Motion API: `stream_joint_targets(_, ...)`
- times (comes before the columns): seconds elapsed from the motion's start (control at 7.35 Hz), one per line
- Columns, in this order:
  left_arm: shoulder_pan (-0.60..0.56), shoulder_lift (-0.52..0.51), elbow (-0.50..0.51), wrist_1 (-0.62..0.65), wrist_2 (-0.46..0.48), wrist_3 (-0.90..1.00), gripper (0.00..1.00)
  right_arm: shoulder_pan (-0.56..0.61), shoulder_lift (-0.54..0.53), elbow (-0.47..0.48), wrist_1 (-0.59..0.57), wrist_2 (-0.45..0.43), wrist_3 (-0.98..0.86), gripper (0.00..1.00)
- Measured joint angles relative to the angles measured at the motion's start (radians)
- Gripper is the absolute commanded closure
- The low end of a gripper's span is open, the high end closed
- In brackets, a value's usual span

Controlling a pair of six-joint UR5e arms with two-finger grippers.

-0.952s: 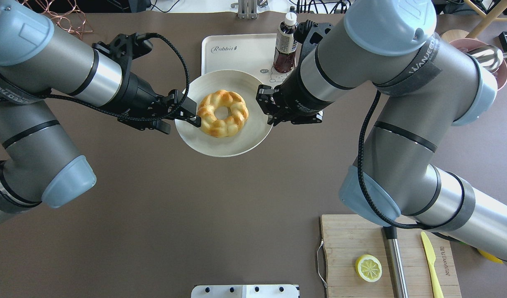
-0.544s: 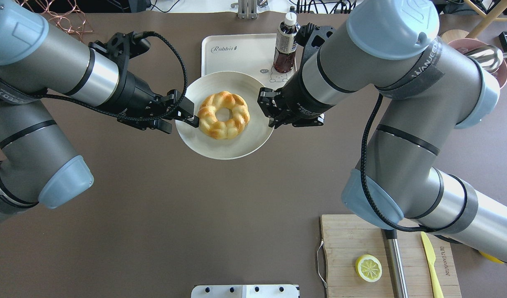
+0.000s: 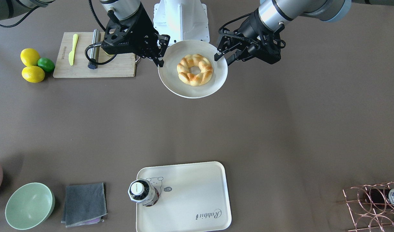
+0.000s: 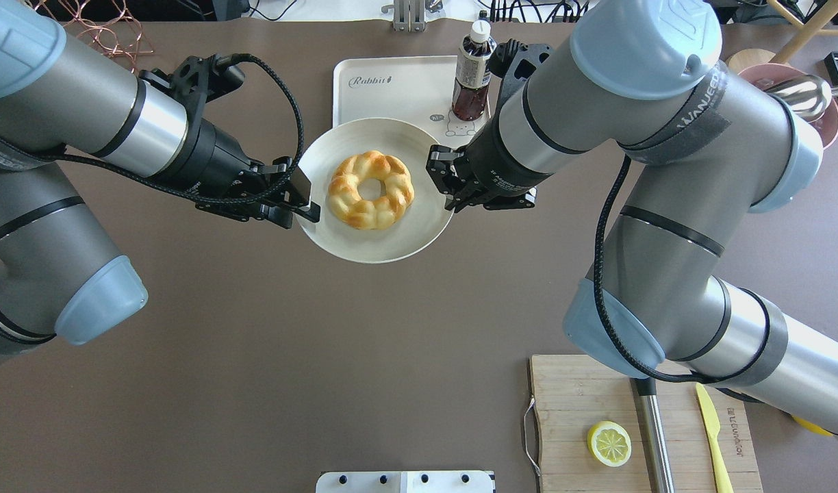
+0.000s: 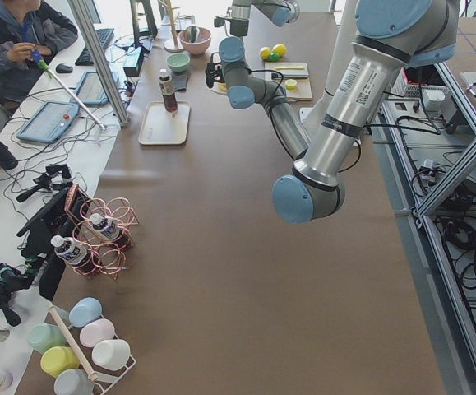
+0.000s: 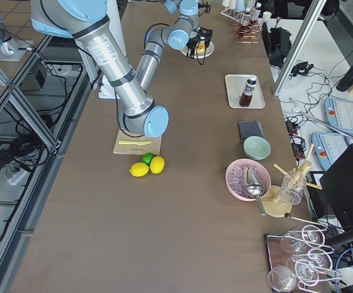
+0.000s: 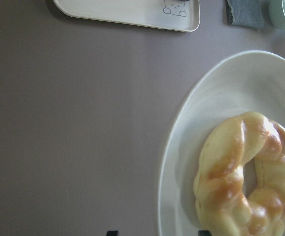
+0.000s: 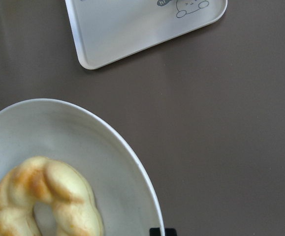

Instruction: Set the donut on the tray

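Observation:
The golden-brown braided donut (image 3: pixel 184 72) (image 4: pixel 344 195) lies on a round off-white plate (image 3: pixel 184 90) (image 4: pixel 371 243) held in the air between both arms. My right gripper (image 3: pixel 160 58) (image 4: pixel 441 183) is shut on the plate's rim, which shows in the right wrist view (image 8: pixel 163 232). My left gripper (image 3: pixel 222 58) (image 4: pixel 308 198) is open at the opposite rim; in the left wrist view (image 7: pixel 157 232) its tips straddle the rim beside the donut (image 7: pixel 226 162). The cream-white tray (image 3: pixel 197 193) (image 4: pixel 391 96) lies flat on the far side of the table.
A dark bottle (image 3: pixel 140 191) (image 4: pixel 472 68) stands on the tray's bear corner. A cutting board (image 4: pixel 576 424) with a lemon half (image 4: pixel 609 444) lies near the robot. A green bowl (image 3: pixel 29 206), grey cloth (image 3: pixel 84 203) and copper rack (image 3: pixel 374 206) sit along the far edge.
My left gripper has begun to close at the plate's rim. The plate with the donut has hardly moved.

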Motion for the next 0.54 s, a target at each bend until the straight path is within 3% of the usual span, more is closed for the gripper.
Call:
stream_joint_targets(0.14, -0.001, 0.001, -0.002, 0.000, -0.001, 0.000, 1.00, 0.000, -0.001, 0.000, 0.000, 0.000, 0.000, 1.00)
stream_joint_targets(0.27, -0.001, 0.001, -0.001, 0.000, -0.001, 0.000, 1.00, 0.000, -0.001, 0.001, 0.000, 0.000, 0.000, 1.00)
stream_joint_targets(0.41, -0.001, 0.001, -0.001, 0.000, -0.001, -0.001, 1.00, 0.000, 0.000, 0.003, 0.000, 0.001, 0.000, 0.02)
stream_joint_targets(0.54, -0.001, 0.002, -0.002, 0.000, 0.000, -0.007, 1.00, 0.000, 0.003, 0.006, 0.001, 0.004, 0.002, 0.00)
